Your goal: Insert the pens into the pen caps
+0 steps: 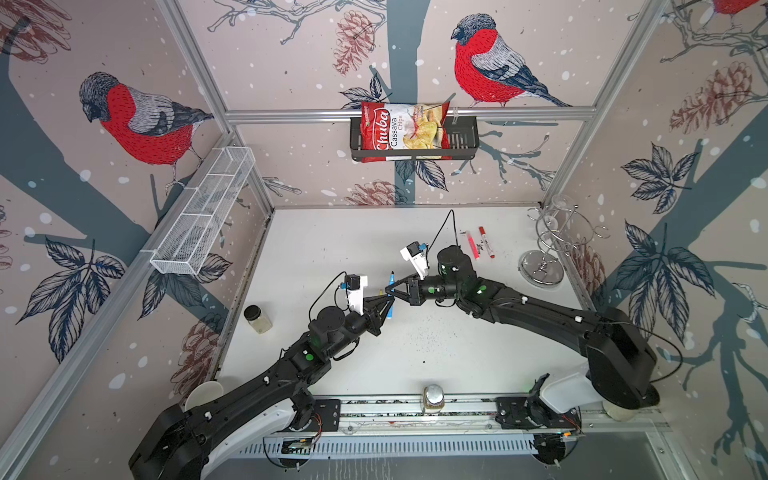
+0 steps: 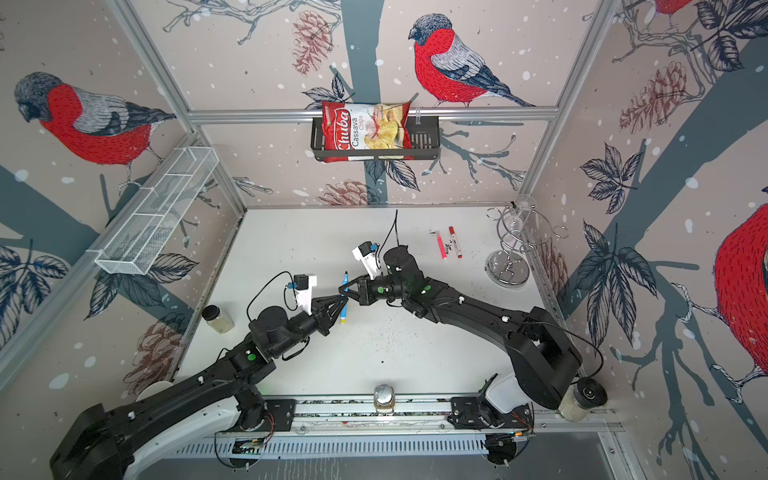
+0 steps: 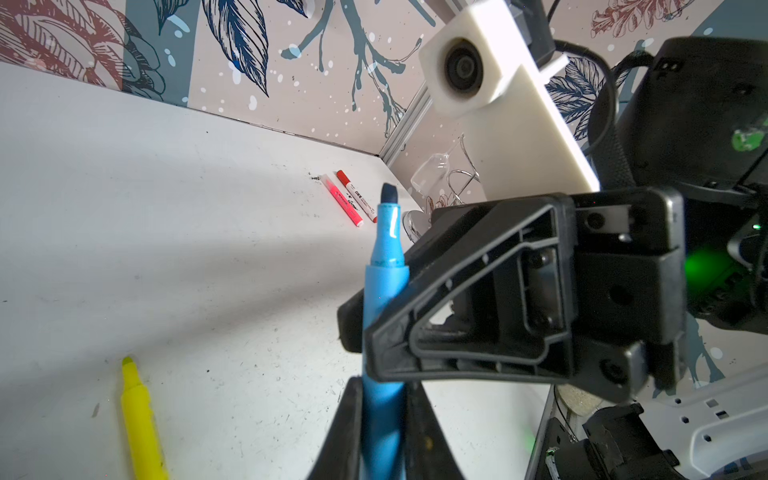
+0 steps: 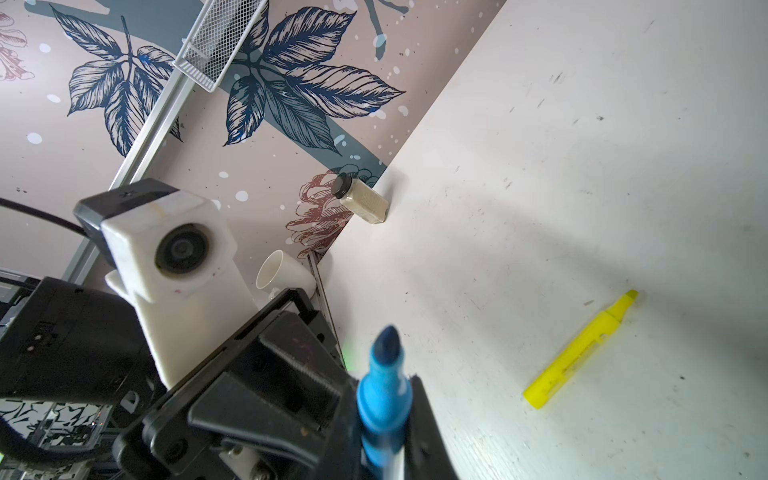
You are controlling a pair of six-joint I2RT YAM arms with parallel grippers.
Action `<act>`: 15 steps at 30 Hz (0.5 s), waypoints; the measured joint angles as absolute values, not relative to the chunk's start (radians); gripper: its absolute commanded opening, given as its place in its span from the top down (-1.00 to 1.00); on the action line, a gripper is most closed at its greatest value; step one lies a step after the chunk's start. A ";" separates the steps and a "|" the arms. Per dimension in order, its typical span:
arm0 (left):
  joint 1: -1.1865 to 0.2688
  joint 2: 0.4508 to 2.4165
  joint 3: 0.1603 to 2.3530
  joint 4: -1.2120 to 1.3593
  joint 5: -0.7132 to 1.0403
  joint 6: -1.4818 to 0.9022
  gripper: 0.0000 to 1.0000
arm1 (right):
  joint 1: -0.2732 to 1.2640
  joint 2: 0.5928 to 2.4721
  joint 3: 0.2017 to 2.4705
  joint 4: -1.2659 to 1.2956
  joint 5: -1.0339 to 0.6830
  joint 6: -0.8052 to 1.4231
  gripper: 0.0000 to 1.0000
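Clamped tight on slim blue plastic marker (image 3: 386, 257) by both left gripper (image 3: 382, 424), low on barrel, and right gripper (image 4: 384, 428), just below bare dark tip, aloft over middle of white worktop (image 1: 332, 249), probably for handover before capping.

Left arm (image 1: 257, 384) and right arm (image 1: 540, 318): matte black links, each with a white shell (image 1: 569, 390) at the base. Small white studs (image 1: 266, 379) sat along the links, and a green dot sticker (image 1: 308, 356) near each wrist. Each wrist bore a blocky white camera housing (image 1: 357, 293) with a round dark lens; a thin black cable (image 3: 607, 99) looped off it. Left gripper (image 1: 386, 296) and right gripper (image 1: 395, 290) had black, triangular, ribbed open-frame fingers.
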State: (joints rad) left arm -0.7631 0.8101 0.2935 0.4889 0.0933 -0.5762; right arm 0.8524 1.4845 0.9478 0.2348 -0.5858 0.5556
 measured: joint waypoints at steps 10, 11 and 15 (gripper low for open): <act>-0.764 0.791 0.305 0.443 0.115 -0.564 0.23 | 0.850 1.461 0.962 0.216 -0.551 0.548 0.88; -0.764 0.786 0.307 0.433 0.121 -0.560 0.23 | 0.850 1.460 0.964 0.213 -0.550 0.547 0.88; -0.764 0.758 0.307 0.398 0.128 -0.551 0.29 | 0.852 1.459 0.969 0.203 -0.546 0.544 0.88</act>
State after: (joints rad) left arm -0.7639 0.7578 0.3073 0.3981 0.1284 -0.5510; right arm 0.8520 1.4593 0.9688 0.2028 -0.5461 0.5438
